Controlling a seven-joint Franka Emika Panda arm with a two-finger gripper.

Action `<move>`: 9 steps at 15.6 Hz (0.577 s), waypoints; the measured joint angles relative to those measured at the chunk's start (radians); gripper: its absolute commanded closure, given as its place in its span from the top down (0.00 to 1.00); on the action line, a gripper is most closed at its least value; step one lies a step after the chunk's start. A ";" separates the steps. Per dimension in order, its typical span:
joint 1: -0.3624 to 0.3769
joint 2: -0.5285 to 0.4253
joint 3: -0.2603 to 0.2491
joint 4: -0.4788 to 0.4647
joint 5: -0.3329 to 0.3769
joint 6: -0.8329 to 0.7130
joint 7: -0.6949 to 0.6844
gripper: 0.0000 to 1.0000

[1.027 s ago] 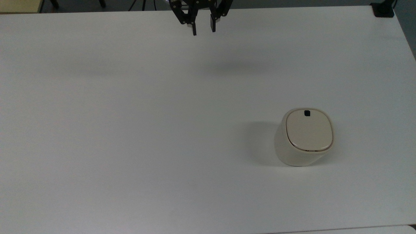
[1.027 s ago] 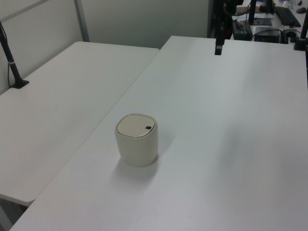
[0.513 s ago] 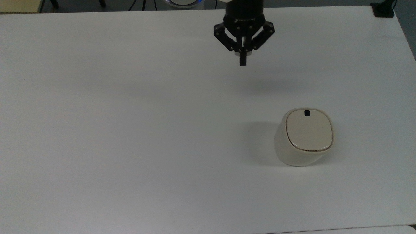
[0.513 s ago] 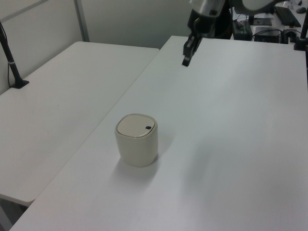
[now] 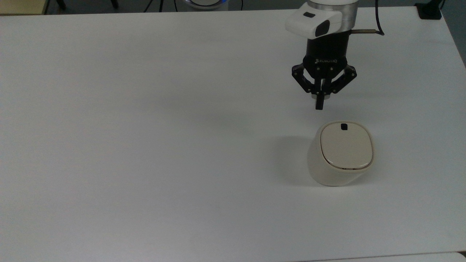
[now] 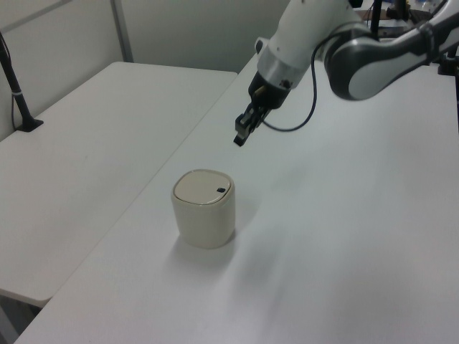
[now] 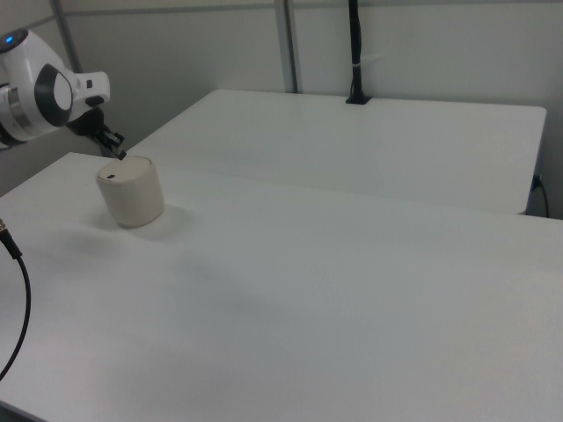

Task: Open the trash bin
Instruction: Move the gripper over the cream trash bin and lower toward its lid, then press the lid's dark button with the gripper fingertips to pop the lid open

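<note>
**Gripper above bin, lid down**

Trash bin (image 5: 340, 154) upright on white table (image 5: 145, 145), toward 4 o'clock of centre in the top view. Lid (image 5: 346, 146) flat, closed; black button (image 5: 343, 126) at its 12 o'clock edge. Gripper (image 5: 319, 105) at 11 o'clock of the button, apart from it, fingers pressed together, holding nothing.

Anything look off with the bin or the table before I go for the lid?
Nothing stands out. The trash bin stands upright on the white table, lid shut, black button intact. The claw is shut, not touching it.
</note>
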 measured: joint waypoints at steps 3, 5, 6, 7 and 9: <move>0.019 0.051 0.000 0.012 -0.066 0.084 0.117 0.00; 0.024 0.077 0.000 0.022 -0.094 0.136 0.176 0.00; 0.030 0.088 0.000 0.027 -0.106 0.150 0.200 0.00; 0.036 0.099 0.000 0.030 -0.116 0.162 0.222 0.00; 0.047 0.115 0.000 0.034 -0.121 0.175 0.245 0.00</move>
